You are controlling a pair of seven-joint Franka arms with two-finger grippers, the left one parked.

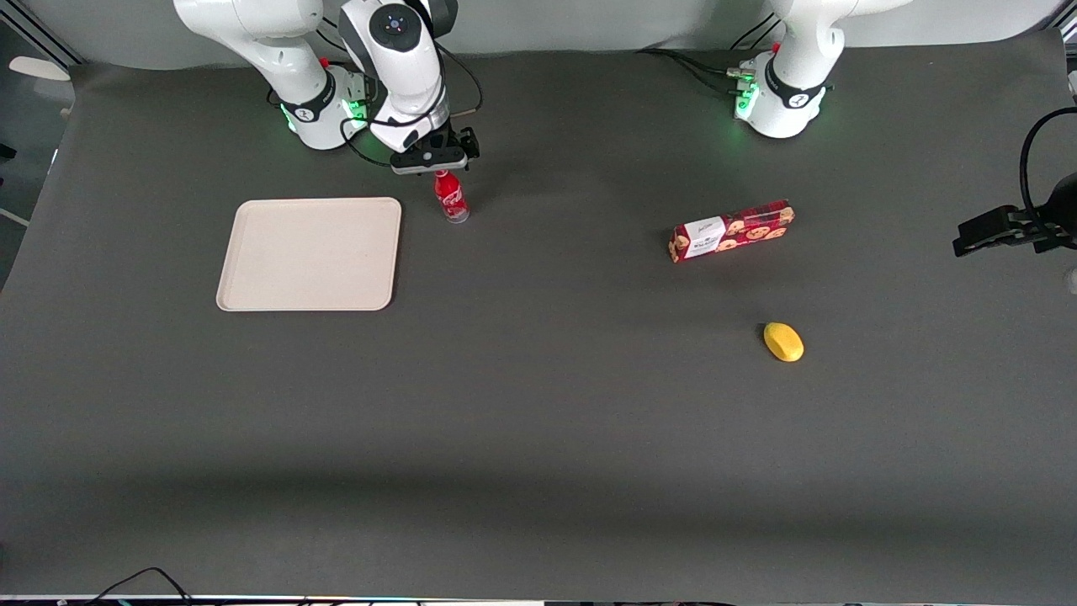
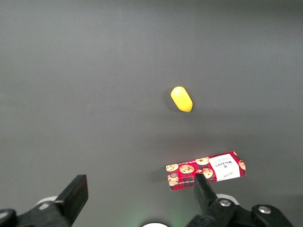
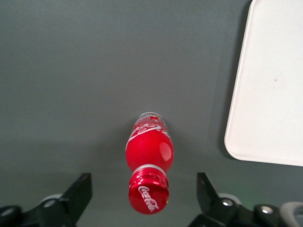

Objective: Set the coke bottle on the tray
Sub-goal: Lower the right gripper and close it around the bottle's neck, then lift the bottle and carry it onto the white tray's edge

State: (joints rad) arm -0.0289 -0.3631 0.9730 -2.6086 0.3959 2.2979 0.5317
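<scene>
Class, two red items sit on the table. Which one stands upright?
The coke bottle stands upright beside the tray, right under the open tool. The cookie box lies flat, toward the parked arm's end.

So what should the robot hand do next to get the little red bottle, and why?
Probably lower straight down and then close. The gripper hangs open just above the coke bottle, its fingers wide on either side of the red cap and not touching it. The bottle stands upright on the table beside the tray, not on it yet.
</scene>
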